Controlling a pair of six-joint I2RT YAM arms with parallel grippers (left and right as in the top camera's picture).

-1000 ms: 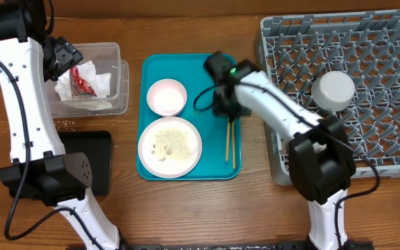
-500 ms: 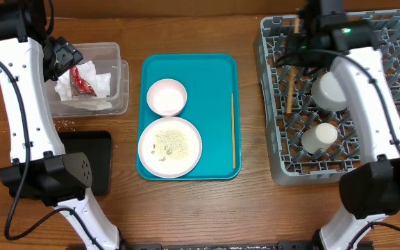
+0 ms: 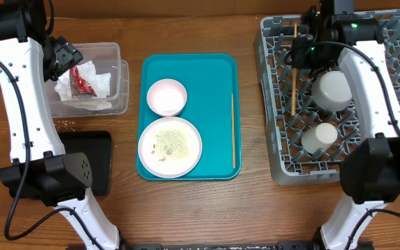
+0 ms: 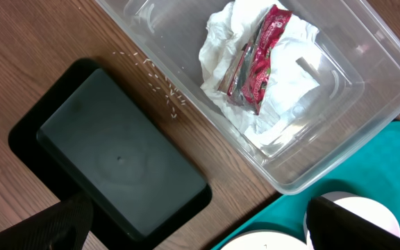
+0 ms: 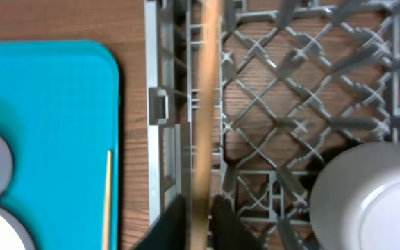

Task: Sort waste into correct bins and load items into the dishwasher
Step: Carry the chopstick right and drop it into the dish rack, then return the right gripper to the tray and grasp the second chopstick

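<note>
Biggest first: the rack [image 3: 394, 62] fills the 3 o'clock side of the table [image 3: 186, 208]. The teal tray [image 3: 210, 83] sits ctr. The tub [image 3: 110, 52] is at its 10 o'clock and the black tray [image 3: 96, 163] at its 8 o'clock, w/ bare wood btwn those two.

The plate [image 3: 194, 142] is in the teal tray's 7 o'clock corner, w/ rice [image 3: 172, 142] spread over its middle. The bowl [image 3: 333, 90] is upside down in the rack, ctr-left. The dish [image 3: 167, 96] is on the teal tray at the plate's 12 o'clock, rims nearly touching. The cup [image 3: 320, 137] is upside down in the rack, just at the bowl's 7 o'clock.

My L gripper [image 4: 196, 208] hangs by the tub's 9 o'clock edge. Its fingers [image 4: 54, 226] are spread wide w/ nothing btwn them.

My R gripper [image 5: 198, 201] is over the rack's 10 o'clock area. Its fingers [image 5: 169, 226] sit close either side of a chopstick [image 3: 294, 69]. The stick is blurred in the wrist view, so I can't tell if it's pinched or loose. It runs 12-to-6 just inside the rack's 9 o'clock wall.

The napkins [image 4: 283, 83] are crumpled in the tub. The 2nd chopstick [image 3: 232, 132] lies flat along the teal tray's 3 o'clock edge, also 12-to-6. The wrapper [image 4: 262, 62] is on top of the napkins. More loose rice is on the wood btwn the tub and black tray.
</note>
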